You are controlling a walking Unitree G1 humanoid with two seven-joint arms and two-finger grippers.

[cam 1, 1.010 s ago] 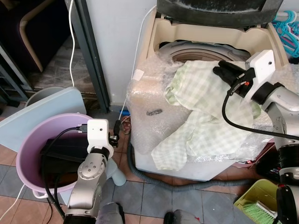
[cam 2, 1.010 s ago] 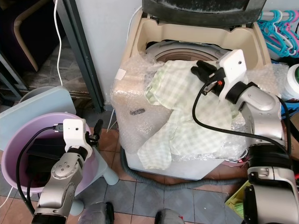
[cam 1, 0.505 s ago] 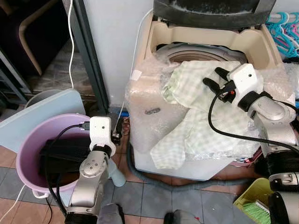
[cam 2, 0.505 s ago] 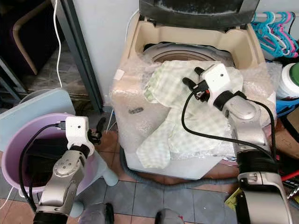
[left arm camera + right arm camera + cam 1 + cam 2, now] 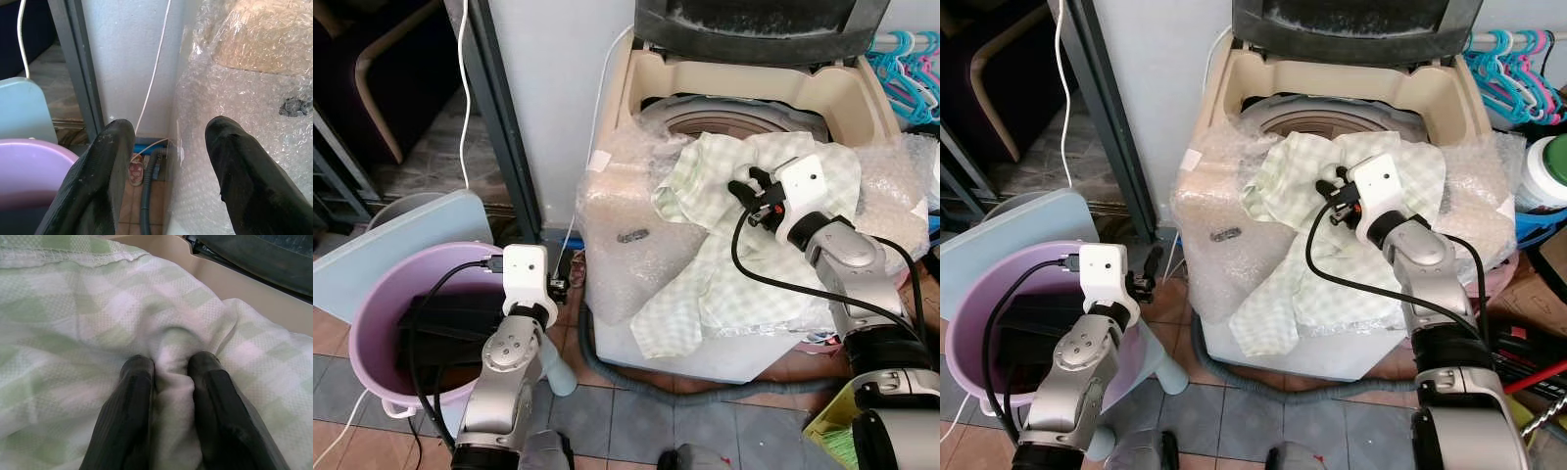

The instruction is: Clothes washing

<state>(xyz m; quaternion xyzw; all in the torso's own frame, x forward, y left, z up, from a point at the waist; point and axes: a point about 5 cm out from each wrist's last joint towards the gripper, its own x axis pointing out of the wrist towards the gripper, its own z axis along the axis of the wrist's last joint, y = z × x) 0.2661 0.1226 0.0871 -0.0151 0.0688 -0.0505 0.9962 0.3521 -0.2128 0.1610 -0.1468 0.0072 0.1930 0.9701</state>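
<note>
A cream top-loading washing machine (image 5: 822,93) stands against the white wall with its dark lid raised, the lid's upper part cut off by the top edge of the head views, and its front and left side are wrapped in clear bubble wrap (image 5: 626,235) that blurs a small dark mark on the panel. A pale green-and-white checked cloth (image 5: 705,264) lies draped over the machine's front rim, one end bunched near the round drum opening (image 5: 729,113), the other hanging down the front; it hides most of the near rim and part of the opening, so the inside of the drum cannot be made out. The right gripper (image 5: 168,369) is pressed into the cloth on top of the machine, its two black fingers nearly together with a ridge of fabric pinched between them; the fingertips (image 5: 138,366) are sunk in the folds. The left gripper (image 5: 168,134) hangs low beside the machine's left side, fingers spread wide with nothing between them, above a grey drain hose (image 5: 146,205) and a white cable (image 5: 154,73) running down the wall. A lilac plastic tub (image 5: 372,323) sits on the tiled floor to the left; something dark lies inside it, too shadowed to identify. Coloured plastic hangers (image 5: 1503,64) are cut off at the right edge.
</note>
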